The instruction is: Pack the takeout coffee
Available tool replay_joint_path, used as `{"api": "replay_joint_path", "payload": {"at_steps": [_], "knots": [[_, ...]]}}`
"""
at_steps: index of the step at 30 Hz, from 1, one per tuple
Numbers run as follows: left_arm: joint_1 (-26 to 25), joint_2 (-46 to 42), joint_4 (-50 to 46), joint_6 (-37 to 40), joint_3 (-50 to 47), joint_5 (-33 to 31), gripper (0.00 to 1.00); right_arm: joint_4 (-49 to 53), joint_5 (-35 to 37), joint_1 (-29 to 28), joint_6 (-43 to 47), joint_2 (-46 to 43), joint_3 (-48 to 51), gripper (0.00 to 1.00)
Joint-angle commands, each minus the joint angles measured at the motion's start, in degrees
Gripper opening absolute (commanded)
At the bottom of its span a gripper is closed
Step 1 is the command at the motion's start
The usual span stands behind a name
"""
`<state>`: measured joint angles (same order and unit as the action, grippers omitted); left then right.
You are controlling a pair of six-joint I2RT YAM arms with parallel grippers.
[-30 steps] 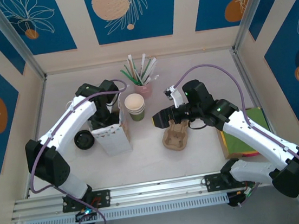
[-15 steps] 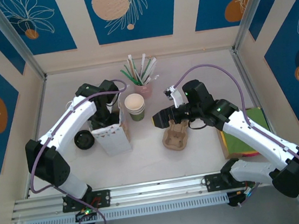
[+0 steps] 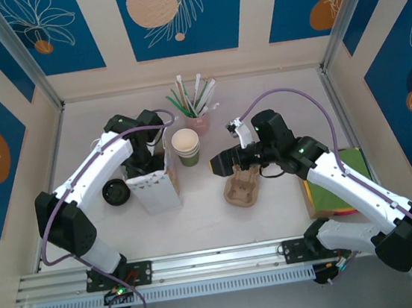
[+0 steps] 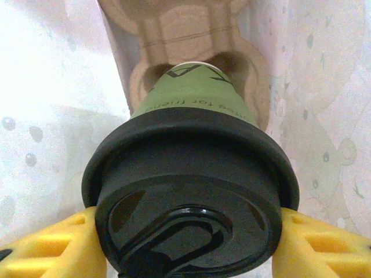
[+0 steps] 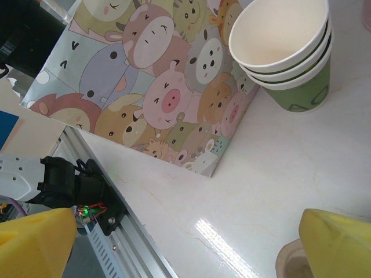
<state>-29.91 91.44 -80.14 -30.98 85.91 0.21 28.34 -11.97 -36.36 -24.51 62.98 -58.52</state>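
Observation:
The takeout coffee [image 4: 191,104], a green paper cup with a black lid, stands inside the cartoon-printed paper bag [image 3: 155,191]. Its base sits in a hole of a brown cardboard carrier [image 4: 179,35] at the bag's bottom. My left gripper [image 4: 188,243] reaches down into the bag. Its yellow fingers [image 4: 52,249] press both sides of the lid, shut on the cup. My right gripper [image 3: 222,165] hovers open over the table right of the bag, beside a second cardboard carrier [image 3: 242,187], with nothing between its fingers [image 5: 336,243].
A stack of lidless green cups [image 3: 186,147] stands just right of the bag, and a pink cup of straws [image 3: 199,119] behind it. A loose black lid [image 3: 115,193] lies left of the bag. Coloured sheets [image 3: 337,183] lie at the right edge. The metal rail [image 3: 219,261] runs along the front.

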Motion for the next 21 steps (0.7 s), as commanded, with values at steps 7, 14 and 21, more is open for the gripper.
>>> {"api": "replay_joint_path", "payload": {"at_steps": [7, 14, 21], "knots": [[0.31, 1.17, -5.42, -0.86, 6.18, -1.79, 0.57, 0.6, -0.51, -0.08, -0.62, -0.27, -0.9, 0.99], [0.3, 1.29, -7.14, -1.29, 7.75, -1.48, 0.57, 0.34, -0.6, -0.03, -0.54, -0.04, -0.9, 0.99], [0.34, 1.98, -8.56, -1.45, 8.99, -0.27, 0.57, 0.29, -0.38, -0.08, -0.19, -0.29, -0.64, 0.99]]}}
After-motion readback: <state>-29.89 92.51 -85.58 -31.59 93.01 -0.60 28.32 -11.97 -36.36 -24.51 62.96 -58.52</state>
